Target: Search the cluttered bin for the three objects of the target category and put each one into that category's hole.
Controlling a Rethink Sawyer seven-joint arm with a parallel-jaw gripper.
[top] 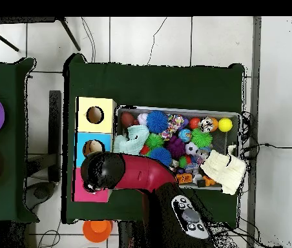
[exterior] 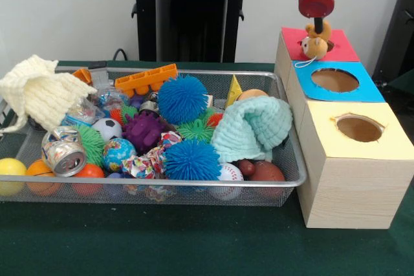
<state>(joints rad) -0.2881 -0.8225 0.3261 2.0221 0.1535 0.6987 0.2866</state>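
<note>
the hand (exterior: 316,22) hung over the red-topped box (exterior: 294,38) at the far end of the row, closed on a small tan and orange-brown plush toy (exterior: 315,42) that dangled right at the round hole (exterior: 330,46) in the red top; whether the toy touched the box could not be told. a white cord (exterior: 302,64) looped from the toy down over the edge toward the blue-topped box (exterior: 365,86). next in the row came the blue box with its own hole, then the yellow-topped box (exterior: 388,130) nearest the camera, all three standing just beside the wire mesh bin (exterior: 292,139) on the green desk (exterior: 194,244). the bin was full of clutter: two blue puffer balls (exterior: 183,99), a purple spiky ball (exterior: 142,131), a mint knitted cloth (exterior: 252,127) at the end by the boxes, a cream knitted cloth (exterior: 40,92) draped over the opposite rim, a crushed can (exterior: 63,153), an orange plastic block (exterior: 146,79), a small globe ball (exterior: 118,153), a baseball (exterior: 228,176) and a yellow ball (exterior: 11,171). in the overhead view the red arm (top: 142,174) reached across to the red box, hiding the fingers beneath it.
</note>
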